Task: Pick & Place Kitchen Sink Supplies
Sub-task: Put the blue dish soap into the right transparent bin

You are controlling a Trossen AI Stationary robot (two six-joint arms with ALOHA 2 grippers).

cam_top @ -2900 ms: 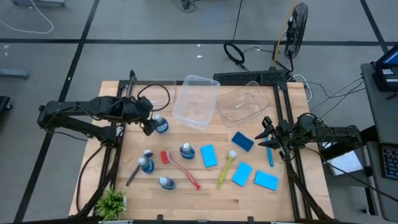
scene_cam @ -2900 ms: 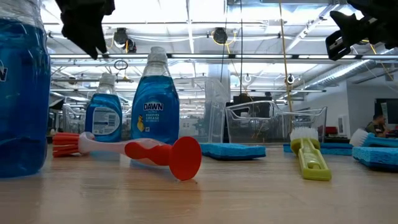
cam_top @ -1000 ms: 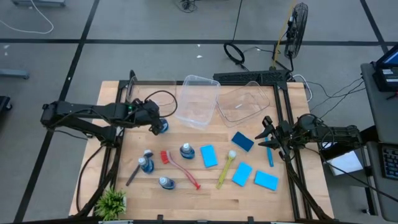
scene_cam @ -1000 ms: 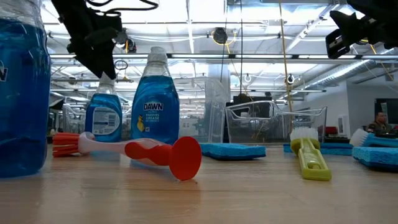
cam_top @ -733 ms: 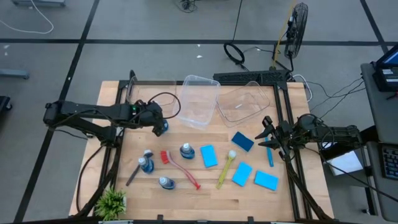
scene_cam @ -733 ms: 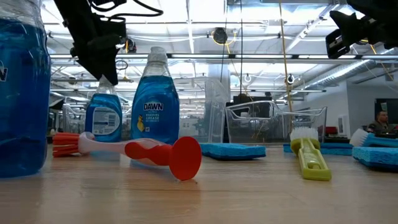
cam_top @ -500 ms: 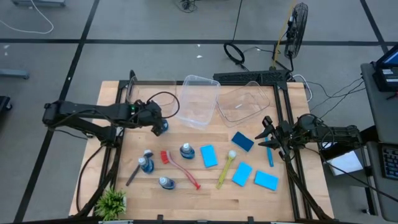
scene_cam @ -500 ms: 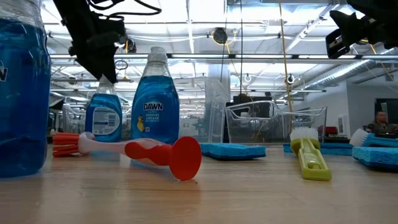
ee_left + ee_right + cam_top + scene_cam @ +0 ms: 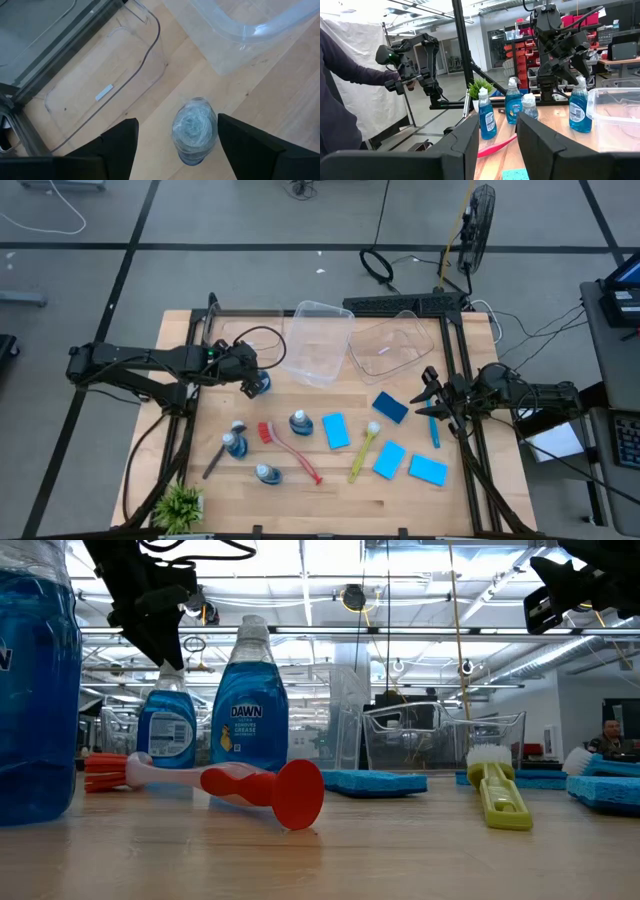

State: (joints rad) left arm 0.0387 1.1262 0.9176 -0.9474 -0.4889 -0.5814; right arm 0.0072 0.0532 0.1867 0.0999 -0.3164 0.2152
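While the left gripper is hanging straight above one small bottle of blue liquid, its two fingers are standing apart on either side of the cap and are not touching it. This bottle is standing upright on the table near the far left part, just beside the clear bin.

The bottle is probably light but a little top-heavy, and its smooth plastic may be slippery. A grip low on the neck, or on the shoulder under the cap, seems safer than on the cap alone, because the narrow top could slide or tip.

Other supplies are lying toward the near edge: the red brush, the yellow brush and the blue sponges.

The right gripper is waiting above the right edge, half open and holding nothing that can be seen.
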